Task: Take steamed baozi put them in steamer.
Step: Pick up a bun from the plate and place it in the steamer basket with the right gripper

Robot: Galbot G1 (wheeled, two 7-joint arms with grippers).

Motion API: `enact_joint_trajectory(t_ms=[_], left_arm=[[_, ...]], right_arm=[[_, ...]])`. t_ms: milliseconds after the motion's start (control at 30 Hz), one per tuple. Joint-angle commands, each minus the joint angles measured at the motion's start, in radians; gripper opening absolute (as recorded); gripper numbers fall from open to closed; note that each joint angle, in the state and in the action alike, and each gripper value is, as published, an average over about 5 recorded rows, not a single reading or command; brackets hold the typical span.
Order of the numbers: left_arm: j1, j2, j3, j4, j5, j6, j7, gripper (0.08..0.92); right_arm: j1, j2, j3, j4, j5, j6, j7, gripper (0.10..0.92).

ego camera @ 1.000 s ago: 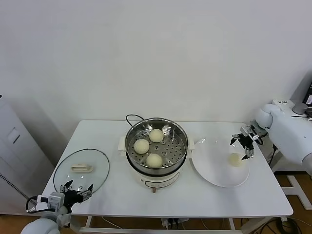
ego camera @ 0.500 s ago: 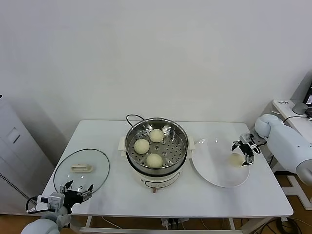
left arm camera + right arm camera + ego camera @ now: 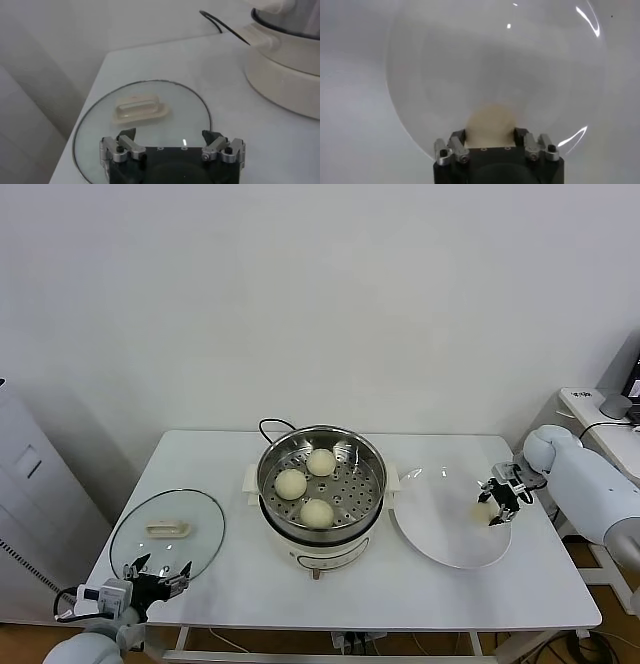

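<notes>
The steel steamer [image 3: 374, 470] stands mid-table with three steamed baozi on its perforated tray [image 3: 320, 461] [image 3: 290, 483] [image 3: 317, 512]. Another baozi [image 3: 483, 512] lies on the white plate [image 3: 440, 529] at the right. My right gripper [image 3: 496, 502] is down over it. In the right wrist view that baozi [image 3: 490, 120] fills the space between the fingers of the right gripper [image 3: 490, 136], which press against its two sides. My left gripper [image 3: 156, 575] hovers open at the table's front left edge, holding nothing.
A round glass lid [image 3: 195, 519] with a cream handle [image 3: 140, 108] lies flat at the table's left, just beyond the left gripper [image 3: 172, 140]. The steamer's white base [image 3: 285, 67] sits under it, and a black cord [image 3: 268, 426] behind it. A grey cabinet stands left of the table.
My right gripper has come down onto the plate and its fingers have drawn in around the baozi. The left arm has stayed still.
</notes>
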Motion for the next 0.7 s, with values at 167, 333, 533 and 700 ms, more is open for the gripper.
enact_joint_trajectory(t_ms=[167,333,533,700], left_arm=[[0.007,0.001,-0.006,-0.004,0.010,0.007,-0.004,0.823],[0.007,-0.003,-0.006,-0.011,0.014,0.012,-0.007,0.823],[0.005,-0.003,-0.004,-0.011,0.017,0.013,-0.008,0.823],[0.007,-0.006,-0.003,-0.014,0.019,0.013,-0.009,0.823]], right_arm=[[0.238,-0.127,-0.367,0.254,0.391,-0.167,-0.031,0.527],[0.508,-0.177,-0.658,0.405,0.626,-0.314,-0.023,0.530],[0.728,-0.143,-0.838,0.553,0.806,-0.432,0.015,0.534],[0.842,-0.065,-0.918,0.628,0.928,-0.540,0.075,0.533]])
